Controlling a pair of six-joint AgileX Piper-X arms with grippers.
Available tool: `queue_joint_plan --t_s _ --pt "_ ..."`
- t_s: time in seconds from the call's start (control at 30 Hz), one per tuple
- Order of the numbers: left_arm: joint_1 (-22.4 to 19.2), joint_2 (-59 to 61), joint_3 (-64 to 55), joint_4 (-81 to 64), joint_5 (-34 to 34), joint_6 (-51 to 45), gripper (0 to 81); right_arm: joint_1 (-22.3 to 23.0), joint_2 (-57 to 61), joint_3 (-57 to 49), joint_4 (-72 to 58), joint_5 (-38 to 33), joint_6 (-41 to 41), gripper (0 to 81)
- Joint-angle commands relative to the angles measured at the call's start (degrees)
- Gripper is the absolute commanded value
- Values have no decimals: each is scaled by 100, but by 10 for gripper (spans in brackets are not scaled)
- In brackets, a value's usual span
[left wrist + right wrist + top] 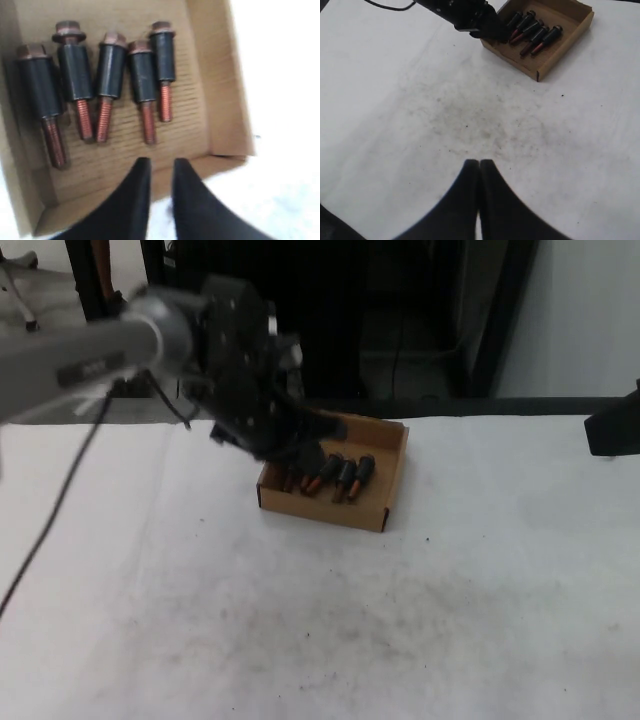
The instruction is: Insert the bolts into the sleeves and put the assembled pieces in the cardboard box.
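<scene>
The cardboard box (388,462) lies at the back middle of the bench. Several assembled pieces (338,476), copper bolts in black sleeves, lie side by side in it. My left gripper (305,440) hangs over the box's near-left end. In the left wrist view its fingers (142,172) stand slightly open with nothing between them, just above the box wall (220,75) and short of the bolts (112,65). My right gripper (479,162) is shut and empty over bare bench, well away from the box (562,52), the bolts (532,31) and the left gripper (492,30).
A white cloth (330,620) covers the bench, with wide free room in front of and beside the box. A dark part of an arm (615,430) shows at the right edge. A cable (60,500) trails at the left.
</scene>
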Motion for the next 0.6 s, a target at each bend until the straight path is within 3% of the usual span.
queue_joint_plan --t_s 0.0,0.17,0.33,0.57 --pt "-14 -497 -65 141 69 47 6 -19 -53 -15 327 150 -49 3" --pt "-14 -1668 306 343 -190 149 8 -19 -276 -15 845 1034 -418 3" --pt "-14 -3324 1475 341 -665 150 8 -19 -764 462 618 1135 -405 3" --pt "-14 -5690 3602 -257 -439 124 8 -19 -1978 2040 -134 1057 744 3"
